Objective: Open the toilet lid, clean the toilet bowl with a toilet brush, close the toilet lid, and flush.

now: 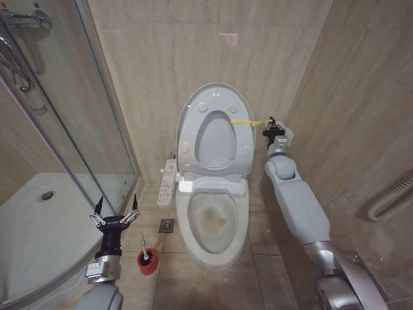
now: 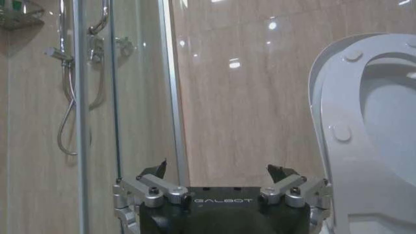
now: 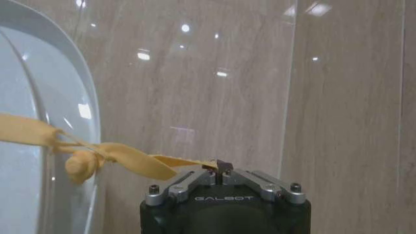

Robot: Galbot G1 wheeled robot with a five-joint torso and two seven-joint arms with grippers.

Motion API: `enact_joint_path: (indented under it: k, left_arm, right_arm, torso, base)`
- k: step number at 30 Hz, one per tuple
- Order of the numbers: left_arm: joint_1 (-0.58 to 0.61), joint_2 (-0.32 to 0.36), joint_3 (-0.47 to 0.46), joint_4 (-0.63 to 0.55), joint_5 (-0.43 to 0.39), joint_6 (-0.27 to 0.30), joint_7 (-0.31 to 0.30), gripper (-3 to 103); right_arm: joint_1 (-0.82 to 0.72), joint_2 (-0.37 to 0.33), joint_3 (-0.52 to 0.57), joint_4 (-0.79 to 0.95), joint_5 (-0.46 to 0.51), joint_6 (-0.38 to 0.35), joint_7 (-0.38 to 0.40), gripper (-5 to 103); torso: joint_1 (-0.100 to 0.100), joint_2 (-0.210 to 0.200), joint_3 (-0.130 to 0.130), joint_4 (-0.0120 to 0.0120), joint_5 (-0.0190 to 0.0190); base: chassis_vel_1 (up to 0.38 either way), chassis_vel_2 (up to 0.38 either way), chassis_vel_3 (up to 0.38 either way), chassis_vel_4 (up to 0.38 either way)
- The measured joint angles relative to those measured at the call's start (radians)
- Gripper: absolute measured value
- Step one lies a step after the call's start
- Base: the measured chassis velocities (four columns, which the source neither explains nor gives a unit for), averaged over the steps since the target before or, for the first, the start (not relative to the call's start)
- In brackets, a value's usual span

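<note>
Fingers first: the right gripper (image 3: 221, 168) has its fingers pinched shut on the tail of the yellow strap (image 3: 123, 161), up beside the raised seat (image 1: 216, 139) near the wall, while the left gripper (image 1: 116, 213) hangs low by the shower glass (image 1: 71, 123) with its fingers spread wide and nothing between them.

Now the big pieces. The toilet lid (image 1: 193, 97) stands upright against the wall, the seat tipped up in front of it, so the toilet bowl (image 1: 213, 223) lies exposed, its yellowish-brown stain plain to see. Opening looks done; scrubbing has not started.

And here is the relation that matters: the toilet brush (image 1: 143, 244) sits in its red holder (image 1: 147, 263) on the floor, just beside the left gripper, slightly below it and toward the bowl. Its white handle leans up and a little away from the bowl, toward those open fingers. The left arm is by far the nearer one; the right is well apart, up at the strap. A reach for the handle would likely fall to the left.
</note>
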Motion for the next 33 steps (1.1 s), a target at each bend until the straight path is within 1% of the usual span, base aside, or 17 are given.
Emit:
enact_joint_path:
  k: [7,9,18,19,25,26,32,33]
  left_arm:
    - [0.0,0.0,0.0,0.0,0.0,0.0,0.0,100]
    - [0.0,0.0,0.0,0.0,0.0,0.0,0.0,100]
    - [0.0,0.0,0.0,0.0,0.0,0.0,0.0,100]
    - [0.0,0.0,0.0,0.0,0.0,0.0,0.0,100]
    - [0.0,0.0,0.0,0.0,0.0,0.0,0.0,100]
    - [0.0,0.0,0.0,0.0,0.0,0.0,0.0,100]
    - [0.0,0.0,0.0,0.0,0.0,0.0,0.0,100]
    - [0.0,0.0,0.0,0.0,0.0,0.0,0.0,100]
  right_arm:
    - [-0.033,-0.019,0.013,0.026,0.006,-0.002,0.0,1]
    - [-0.051,-0.026,0.016,0.04,0.009,-0.005,0.0,1]
    - [-0.115,-0.047,0.025,0.118,0.013,-0.031,-0.006,1]
    - [-0.124,-0.049,0.025,0.131,0.018,-0.037,-0.007,-2]
    - [-0.164,-0.055,0.023,0.191,0.029,-0.045,-0.014,-2]
    - [-0.174,-0.055,0.021,0.206,0.03,-0.046,-0.014,24]
    - [-0.213,-0.049,0.009,0.264,0.032,-0.055,-0.014,24]
    - [-0.219,-0.045,0.006,0.271,0.032,-0.055,-0.014,51]
  torso:
    - [0.0,0.0,0.0,-0.0002,0.0001]
    - [0.0,0.0,0.0,-0.0008,0.0001]
    - [0.0,0.0,0.0,-0.0017,0.0001]
    - [0.0,0.0,0.0,-0.0018,0.0002]
    - [0.0,0.0,0.0,-0.0027,0.0003]
    - [0.0,0.0,0.0,-0.0028,0.0003]
    - [0.0,0.0,0.0,-0.0021,0.0004]
    - [0.0,0.0,0.0,-0.0021,0.0004]
  base:
    - [0.0,0.0,0.0,0.0]
    - [0.0,0.0,0.0,0.0]
    - [0.0,0.0,0.0,0.0]
    - [0.0,0.0,0.0,0.0]
    - [0.0,0.0,0.0,0.0]
    - [0.0,0.0,0.0,0.0]
    - [0.0,0.0,0.0,0.0]
    - [0.0,0.0,0.0,0.0]
